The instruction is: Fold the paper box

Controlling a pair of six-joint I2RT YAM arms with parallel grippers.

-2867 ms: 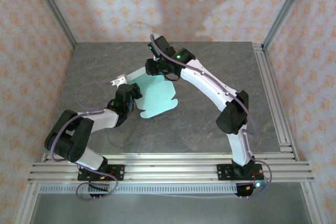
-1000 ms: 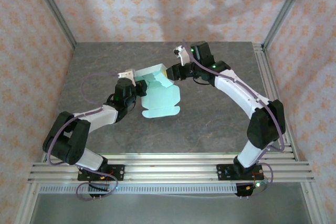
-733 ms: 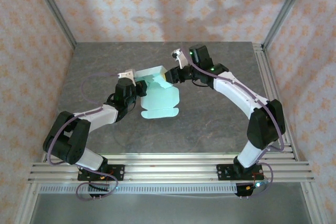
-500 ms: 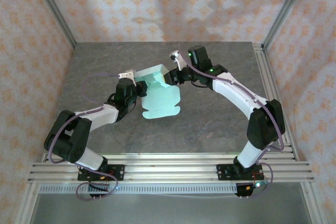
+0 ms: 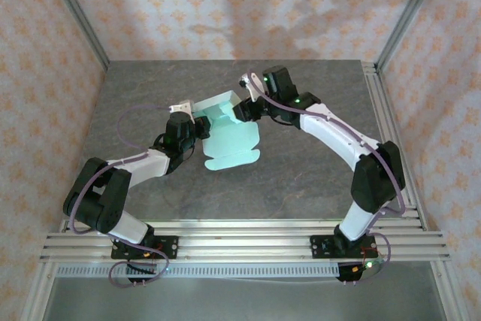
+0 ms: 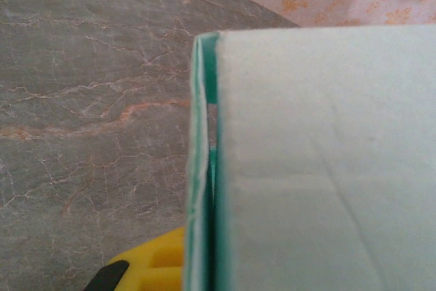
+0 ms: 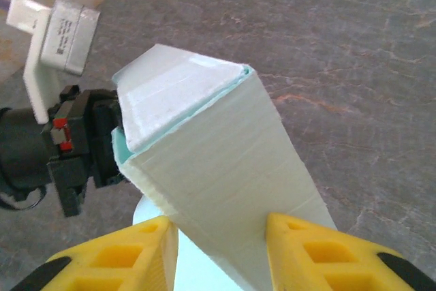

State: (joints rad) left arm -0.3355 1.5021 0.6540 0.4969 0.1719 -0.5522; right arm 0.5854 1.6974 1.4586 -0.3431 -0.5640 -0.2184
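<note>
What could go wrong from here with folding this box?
1. The right gripper straddles the box's raised fold. Squeezing harder may crush the thin card or crease it off its fold line.
2. The left gripper is clamped on the opposite end. If the arms pull apart, the card could tear or slip out.
3. The layers at the fold's edge stand slightly apart in both wrist views, so the fold may spring open on release.

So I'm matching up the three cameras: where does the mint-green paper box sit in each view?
Top external: the pale mint-green card paper box lies at the table's centre, between the two arms.
Left wrist: paper box over the right half, very close.
Right wrist: paper box at centre, reaching the bottom edge.
Shared landmark: the grey marbled tabletop.
</note>
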